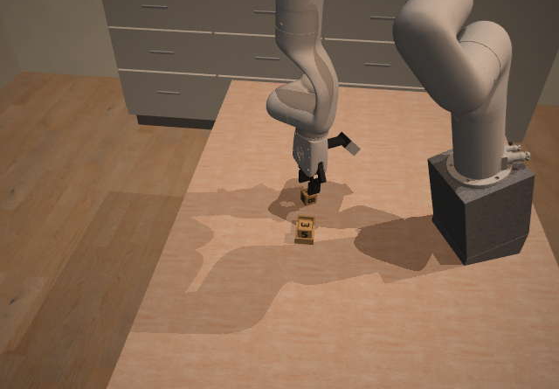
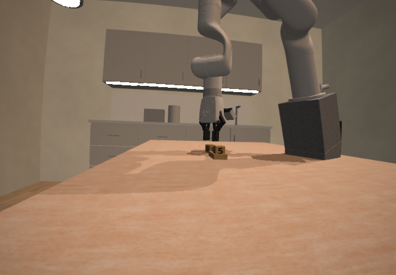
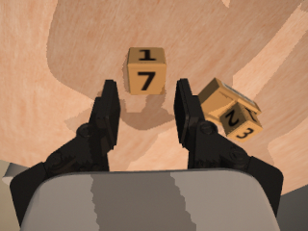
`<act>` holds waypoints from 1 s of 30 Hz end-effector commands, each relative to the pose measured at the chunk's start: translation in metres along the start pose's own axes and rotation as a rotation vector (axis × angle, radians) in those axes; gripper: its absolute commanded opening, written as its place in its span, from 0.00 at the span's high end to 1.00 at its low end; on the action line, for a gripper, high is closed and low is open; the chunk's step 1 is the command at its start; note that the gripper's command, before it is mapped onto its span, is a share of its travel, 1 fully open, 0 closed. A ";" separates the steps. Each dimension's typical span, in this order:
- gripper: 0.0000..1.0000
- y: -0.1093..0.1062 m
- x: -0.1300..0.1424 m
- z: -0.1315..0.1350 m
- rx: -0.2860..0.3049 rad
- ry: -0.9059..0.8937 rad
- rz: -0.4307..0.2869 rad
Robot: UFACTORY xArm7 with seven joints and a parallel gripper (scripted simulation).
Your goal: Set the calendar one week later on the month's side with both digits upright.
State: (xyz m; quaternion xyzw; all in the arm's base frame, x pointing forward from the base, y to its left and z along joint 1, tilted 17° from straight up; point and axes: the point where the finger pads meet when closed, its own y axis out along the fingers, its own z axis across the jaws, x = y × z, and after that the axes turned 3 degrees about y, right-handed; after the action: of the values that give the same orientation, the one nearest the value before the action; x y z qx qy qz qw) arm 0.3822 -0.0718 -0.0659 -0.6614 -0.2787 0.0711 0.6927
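A loose wooden cube (image 1: pixel 308 198) (image 2: pixel 208 148) (image 3: pixel 146 70) stands on the table, apart from the tray. In the wrist view its top face reads 7 and its far face reads 1. My gripper (image 1: pixel 310 186) (image 2: pixel 211 138) (image 3: pixel 146 93) hangs just above this cube. Its fingers are apart and hold nothing. The small wooden tray (image 1: pixel 303 240) (image 2: pixel 218 157) (image 3: pixel 215 95) lies flat on the table, nearer the front. The second cube (image 1: pixel 305 228) (image 2: pixel 219 149) (image 3: pixel 239 120) stands in it. That cube shows 3 on top and 5 on the front face.
The arm's dark base block (image 1: pixel 480 208) (image 2: pixel 310 128) stands on the table to the right of the tray. Grey drawer cabinets (image 1: pixel 180 45) line the wall behind the table. The table's left edge (image 1: pixel 153 258) drops to the wood floor.
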 end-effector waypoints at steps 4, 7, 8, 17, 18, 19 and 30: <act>0.51 -0.017 0.000 -0.001 0.003 0.000 0.004; 0.51 -0.022 0.001 -0.001 0.002 0.000 0.001; 0.51 -0.024 0.001 -0.001 0.002 0.000 0.001; 0.51 -0.039 0.001 -0.001 0.003 0.001 0.001; 0.51 -0.039 0.001 -0.001 0.003 0.001 0.001; 0.51 -0.040 0.001 -0.001 0.003 0.001 0.001; 0.51 -0.037 0.002 -0.001 0.009 -0.001 0.016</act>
State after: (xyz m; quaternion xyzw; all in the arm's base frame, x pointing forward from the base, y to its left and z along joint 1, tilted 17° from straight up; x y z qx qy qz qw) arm 0.3724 -0.0758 -0.0297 -0.6634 -0.2818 0.0674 0.6899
